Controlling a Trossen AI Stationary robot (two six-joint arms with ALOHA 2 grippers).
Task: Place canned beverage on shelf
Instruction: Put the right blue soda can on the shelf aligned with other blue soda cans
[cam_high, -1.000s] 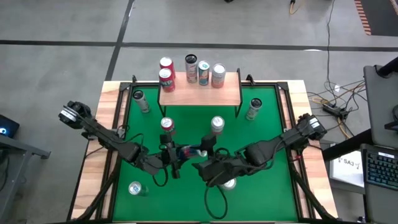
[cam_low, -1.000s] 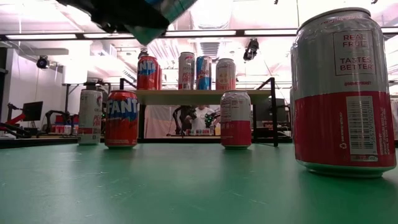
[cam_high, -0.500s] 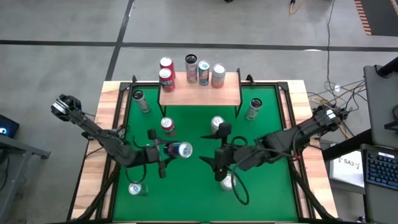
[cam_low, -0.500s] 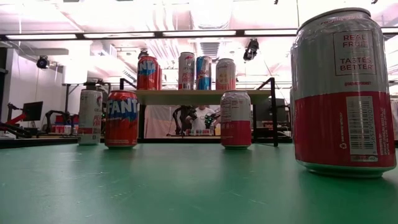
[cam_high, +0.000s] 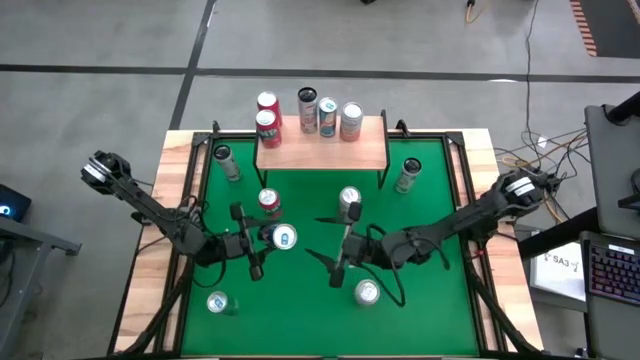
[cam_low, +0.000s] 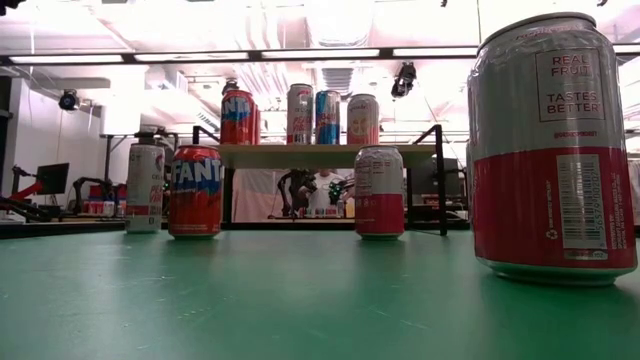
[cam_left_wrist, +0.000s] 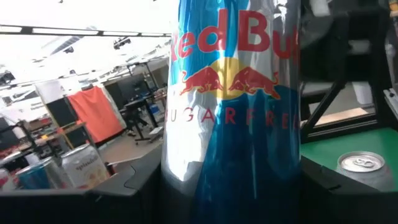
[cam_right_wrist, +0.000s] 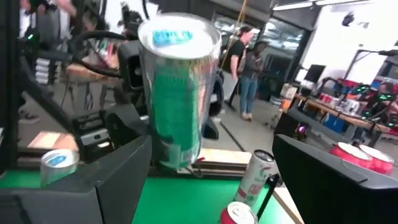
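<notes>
- Two arms have drawn apart since a second ago: back then both grippers met over one blue can at the desk's middle, and now that can is with the left arm alone, left of centre, while the right arm is still near the middle.
- Desk (cam_high: 430, 205): green, wood-bordered, with loose cans standing on it near the left and right edges, at centre and at the near side; these have not shifted.
- Shelf (cam_high: 322, 150): light wood top on black legs at the desk's far middle, carrying five upright cans, the same as before.
- Left gripper (cam_high: 262, 240): its fingers are clamped on the Red Bull can (cam_high: 283, 237), which is off the desk and well short of the shelf. From above its round top faces the camera; the left wrist view shows the label reading upright, so the long axis is close to vertical. A second ago the can lay more on its side between the two grippers.
- Right gripper (cam_high: 338, 243): fingers spread wide and holding nothing, pointing left toward the held can, just near of a silver can (cam_high: 349, 203) standing at the desk's centre.
- Red Fanta can (cam_high: 269, 201): upright, just far of the held can.
</notes>
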